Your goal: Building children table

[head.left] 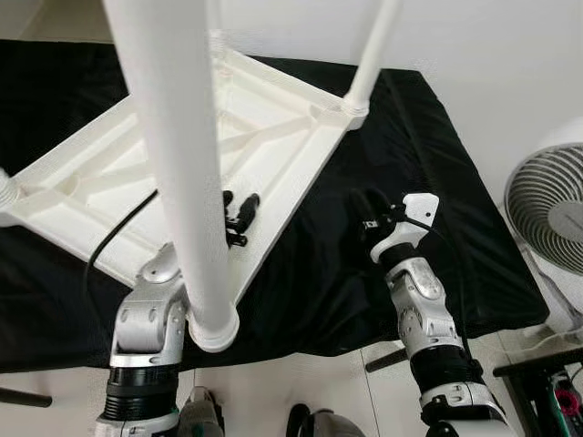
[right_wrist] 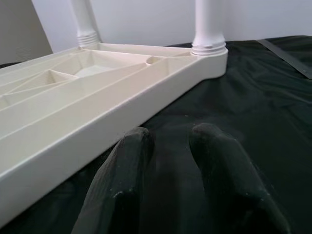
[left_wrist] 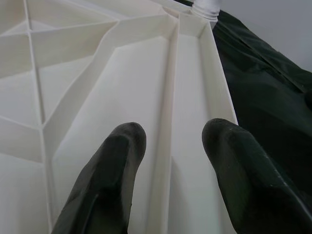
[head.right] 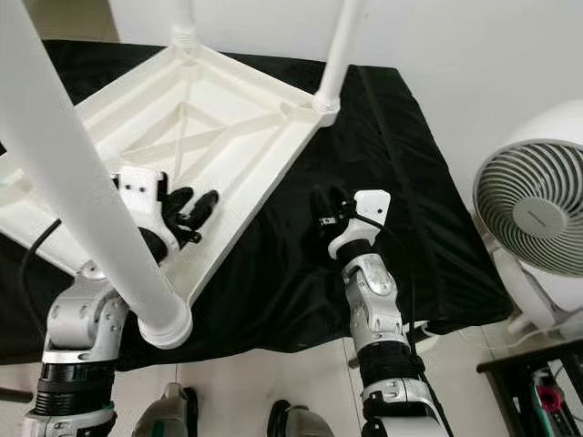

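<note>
The left hand hovers, fingers parted and grasping nothing, over the ribbed underside of the upturned white children's table, near its right rail. The right hand hangs, also released, above the black cloth just right of that rail. The near leg rises beside the left arm, hiding part of it; leg tops are cut off. A fan stands far right.
</note>
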Controlling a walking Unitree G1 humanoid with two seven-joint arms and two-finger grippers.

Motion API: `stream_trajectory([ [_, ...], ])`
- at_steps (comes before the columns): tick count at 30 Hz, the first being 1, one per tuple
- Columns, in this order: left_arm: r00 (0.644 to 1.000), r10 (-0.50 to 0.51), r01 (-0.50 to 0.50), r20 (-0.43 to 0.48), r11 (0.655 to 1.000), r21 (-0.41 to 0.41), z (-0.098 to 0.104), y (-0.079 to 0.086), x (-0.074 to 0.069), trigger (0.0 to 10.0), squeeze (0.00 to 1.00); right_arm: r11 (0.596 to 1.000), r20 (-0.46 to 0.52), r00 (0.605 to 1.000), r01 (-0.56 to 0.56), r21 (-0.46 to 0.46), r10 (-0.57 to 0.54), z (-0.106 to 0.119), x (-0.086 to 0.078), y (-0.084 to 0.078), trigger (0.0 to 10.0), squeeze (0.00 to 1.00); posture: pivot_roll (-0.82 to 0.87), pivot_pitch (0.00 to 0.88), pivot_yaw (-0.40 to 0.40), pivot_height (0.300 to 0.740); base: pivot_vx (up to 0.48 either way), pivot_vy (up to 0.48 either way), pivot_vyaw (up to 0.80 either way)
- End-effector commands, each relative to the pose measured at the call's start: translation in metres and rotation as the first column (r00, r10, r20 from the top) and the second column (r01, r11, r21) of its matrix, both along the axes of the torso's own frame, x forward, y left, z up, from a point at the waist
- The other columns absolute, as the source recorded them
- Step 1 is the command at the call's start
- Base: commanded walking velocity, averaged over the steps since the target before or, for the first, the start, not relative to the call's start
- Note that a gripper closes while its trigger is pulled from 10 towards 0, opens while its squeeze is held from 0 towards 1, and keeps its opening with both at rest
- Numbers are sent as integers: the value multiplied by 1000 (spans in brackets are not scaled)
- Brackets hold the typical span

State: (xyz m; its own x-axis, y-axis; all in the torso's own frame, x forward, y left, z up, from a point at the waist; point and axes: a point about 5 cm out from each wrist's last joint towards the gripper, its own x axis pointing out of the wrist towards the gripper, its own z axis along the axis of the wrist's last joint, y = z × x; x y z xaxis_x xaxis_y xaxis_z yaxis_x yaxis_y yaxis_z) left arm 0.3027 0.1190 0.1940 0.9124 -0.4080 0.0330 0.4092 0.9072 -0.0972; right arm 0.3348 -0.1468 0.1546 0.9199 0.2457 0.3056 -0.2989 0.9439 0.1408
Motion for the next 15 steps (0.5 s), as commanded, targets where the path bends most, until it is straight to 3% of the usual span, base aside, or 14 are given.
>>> stream_trajectory([
  [1, 1000, 1, -1, -9, 1000, -4, -3, -3, 0, 10000, 0, 1000, -16, 1000, 11, -11, -12, -4, -2, -3, 10000, 0, 176, 160, -80, 740, 0, 0, 0],
  [5, 1000, -7, 7, -15, 999, -48, -1, -11, 3, 10000, 0, 1000, 2, 1000, -3, 0, 3, 1, -2, -2, 10000, 0, 172, 155, -76, 740, 0, 0, 0],
  [10, 999, -34, 34, 11, 999, -26, 2, -22, 6, 10000, 0, 1000, -11, 1000, -6, -3, 6, 3, -1, 2, 10000, 0, 169, 168, -83, 740, 0, 0, 0],
  [15, 999, -31, 30, 30, 999, 37, 1, -9, 10, 10000, 0, 999, -48, 998, 36, -39, -38, 0, 2, -1, 10000, 0, 167, 175, -90, 740, 0, 0, 0],
])
